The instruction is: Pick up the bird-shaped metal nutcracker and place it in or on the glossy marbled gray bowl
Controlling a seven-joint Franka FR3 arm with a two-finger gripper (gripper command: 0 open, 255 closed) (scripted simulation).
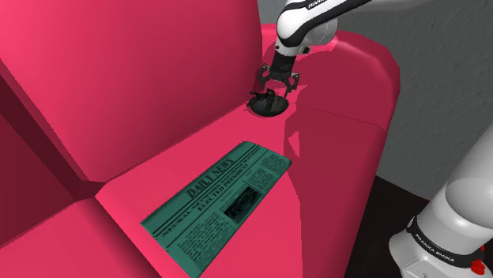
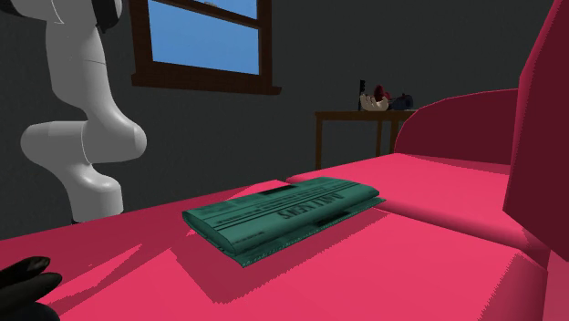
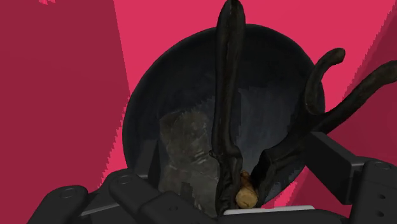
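The dark metal nutcracker (image 3: 228,108) has long curved handles and a tan tip at its joint. It lies over the glossy dark grey bowl (image 3: 178,95), with one handle reaching past the rim. My gripper (image 3: 234,164) hangs just above it, open. Its fingers (image 3: 347,168) stand apart on either side of the nutcracker without touching it. In the shoulder view the gripper (image 1: 276,88) hovers over the bowl (image 1: 267,106), which sits on the red sofa seat (image 1: 197,158) close to the backrest and the armrest.
A folded teal newspaper (image 1: 221,201) lies on the seat nearer the front edge. The sofa's armrest (image 1: 348,87) rises beside the bowl and the backrest (image 1: 134,71) behind it. A small wooden table (image 2: 360,119) with objects stands beyond the sofa, to the right of a window (image 2: 205,36).
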